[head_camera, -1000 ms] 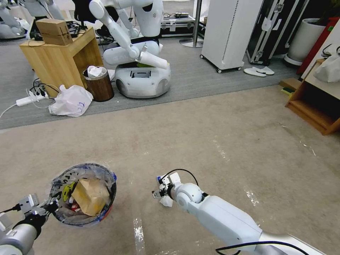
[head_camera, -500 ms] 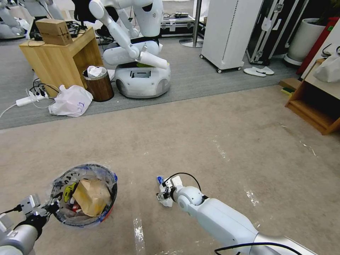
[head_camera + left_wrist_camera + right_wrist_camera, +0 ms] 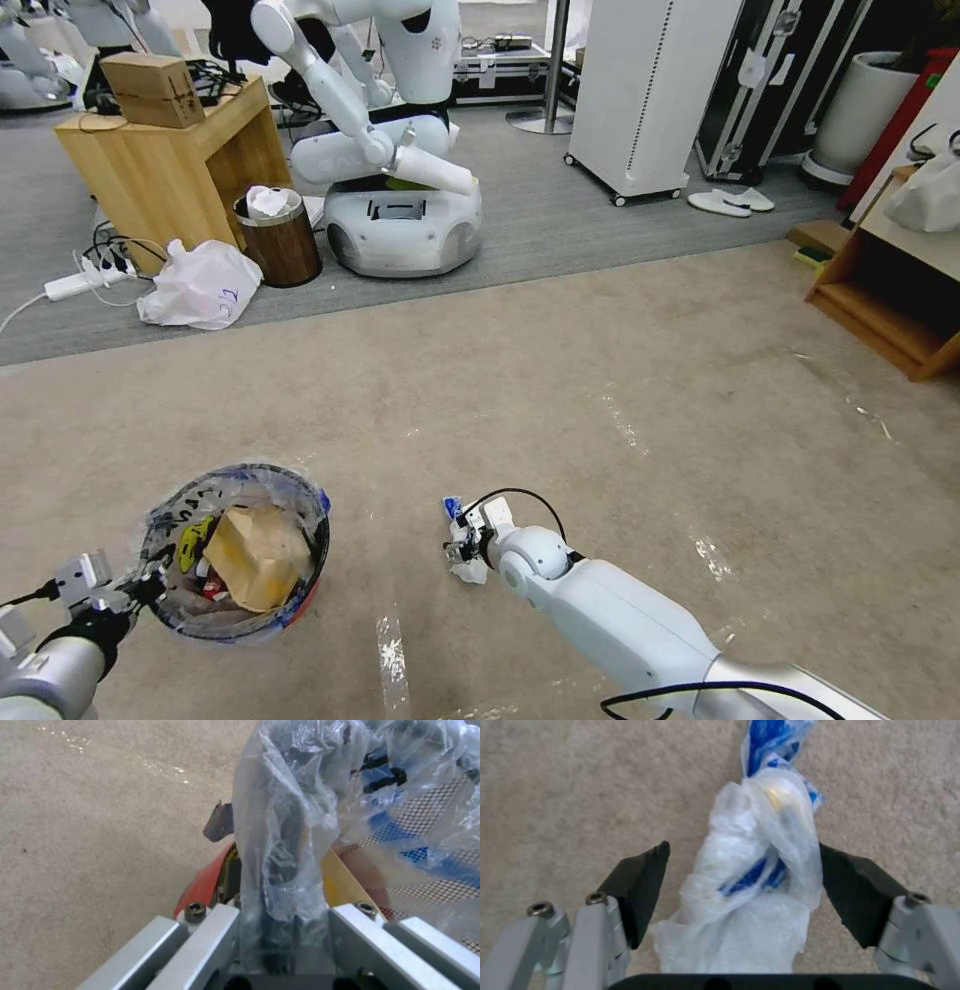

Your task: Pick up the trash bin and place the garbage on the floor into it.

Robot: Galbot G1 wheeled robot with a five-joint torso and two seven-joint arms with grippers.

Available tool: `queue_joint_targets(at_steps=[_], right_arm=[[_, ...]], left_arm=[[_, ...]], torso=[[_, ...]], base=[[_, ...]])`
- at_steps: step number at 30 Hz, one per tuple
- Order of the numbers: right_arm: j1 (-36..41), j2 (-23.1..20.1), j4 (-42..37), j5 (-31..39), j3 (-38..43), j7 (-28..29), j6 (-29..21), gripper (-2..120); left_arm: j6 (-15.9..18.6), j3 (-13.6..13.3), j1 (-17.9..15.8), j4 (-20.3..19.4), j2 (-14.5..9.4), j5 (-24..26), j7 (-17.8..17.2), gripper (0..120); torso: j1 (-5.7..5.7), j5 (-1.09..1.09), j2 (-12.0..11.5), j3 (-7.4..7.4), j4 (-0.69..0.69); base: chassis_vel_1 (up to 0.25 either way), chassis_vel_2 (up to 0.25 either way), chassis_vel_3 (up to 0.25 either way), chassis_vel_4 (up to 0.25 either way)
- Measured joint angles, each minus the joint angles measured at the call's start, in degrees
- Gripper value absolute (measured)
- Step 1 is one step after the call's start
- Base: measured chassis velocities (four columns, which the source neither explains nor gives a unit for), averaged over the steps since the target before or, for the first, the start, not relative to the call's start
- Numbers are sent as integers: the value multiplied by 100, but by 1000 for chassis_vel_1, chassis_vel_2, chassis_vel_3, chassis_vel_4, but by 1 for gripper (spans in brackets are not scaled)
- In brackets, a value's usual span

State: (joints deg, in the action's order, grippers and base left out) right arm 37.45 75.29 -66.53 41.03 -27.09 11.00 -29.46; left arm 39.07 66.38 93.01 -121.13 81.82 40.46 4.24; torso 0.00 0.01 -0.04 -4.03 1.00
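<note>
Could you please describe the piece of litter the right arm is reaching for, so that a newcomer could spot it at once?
On the beige carpet floor, look right of the trash bin that the left pincer holds by its rim. The wrapper lies between the open fingers of the right pincer. It is crumpled white plastic with blue print, apart from the bin, whose litter includes a tan paper bag.

Liner [image 3: 280, 832] covers the fingers of the left gripper [image 3: 260, 877]; their grip on the trash bin [image 3: 202, 885] rim is concealed. The wrapper [image 3: 760, 877] between the right gripper [image 3: 740, 885] fingers runs past the frame edge.
</note>
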Motion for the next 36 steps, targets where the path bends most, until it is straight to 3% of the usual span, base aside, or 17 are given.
queue_joint_targets(at_steps=[17, 28, 33, 36], right_arm=[[20, 97, 497, -287, 87, -181, 203, 62], [77, 3, 334, -282, 115, -139, 229, 17], [98, -44, 248, -281, 123, -138, 240, 2], [102, -69, 208, -278, 124, -138, 254, 0]], left_arm=[[-12, -13, -32, 69, -8, 6, -3, 1], [-27, -96, -79, 138, 37, -56, -4, 1], [-27, -95, -79, 139, 31, -60, -4, 1], [-27, -106, -81, 140, 39, -71, -4, 1]], torso=[[0, 0, 0, 0, 0], [0, 0, 0, 0, 1], [0, 0, 0, 0, 1], [0, 0, 0, 0, 0]], base=[[0, 0, 0, 0], [0, 0, 0, 0], [0, 0, 0, 0], [0, 0, 0, 0]])
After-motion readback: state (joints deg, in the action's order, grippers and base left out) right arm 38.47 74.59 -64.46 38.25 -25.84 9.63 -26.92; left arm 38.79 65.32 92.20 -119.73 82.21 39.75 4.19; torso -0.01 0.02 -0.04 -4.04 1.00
